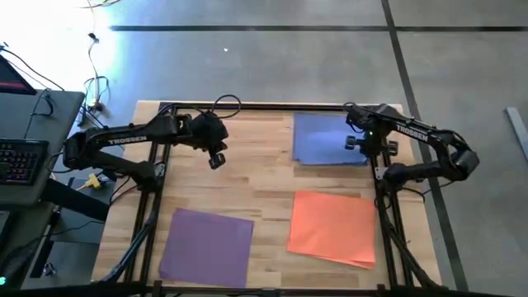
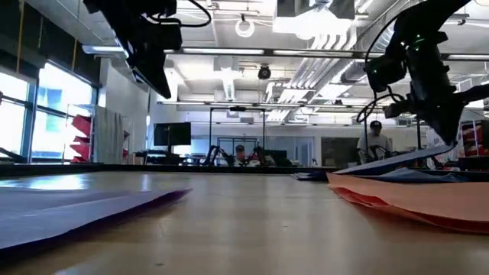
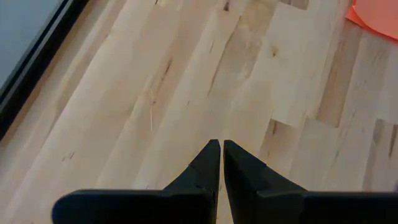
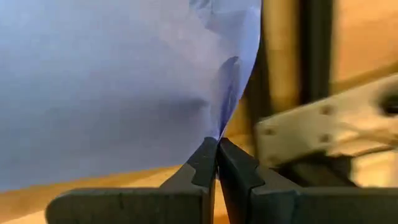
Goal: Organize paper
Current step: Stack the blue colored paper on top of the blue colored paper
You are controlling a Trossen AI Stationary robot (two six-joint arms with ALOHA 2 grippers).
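From above I see the light wooden counter point(image 1: 264, 177) carrying three thin square sheets of matte paper. The blue paper sheet point(image 1: 323, 137) lies toward 1 o'clock from the middle of the counter, close to the far edge. The orange paper sheet point(image 1: 332, 228) lies toward 4 o'clock, and it looks like more than one sheet stacked, because a second orange edge shows under its near corner. The purple paper sheet point(image 1: 206, 246) lies toward 7 o'clock, near the front edge and well apart from the other two. My right gripper point(image 4: 216, 155) is at the right-hand edge of the blue sheet, at about 2 o'clock on the counter, and its jaws are pressed together on the edge of this sheet; in the right wrist view the paper bends upward and curls where the dark fingertips point(image 4: 202, 163) pinch it. In the low view the blue sheet point(image 2: 397, 160) is lifted at a slant above the orange paper point(image 2: 428, 200), with the right arm just over it. My left gripper point(image 3: 221, 158) hangs over bare wood at about 11 o'clock, touching no sheet, and its jaws are pressed together with nothing between them. In the left wrist view only a corner of the orange paper point(image 3: 376, 14) shows, far from the fingers. Beyond the counter, in the room, a person point(image 2: 373, 143) stands far back.
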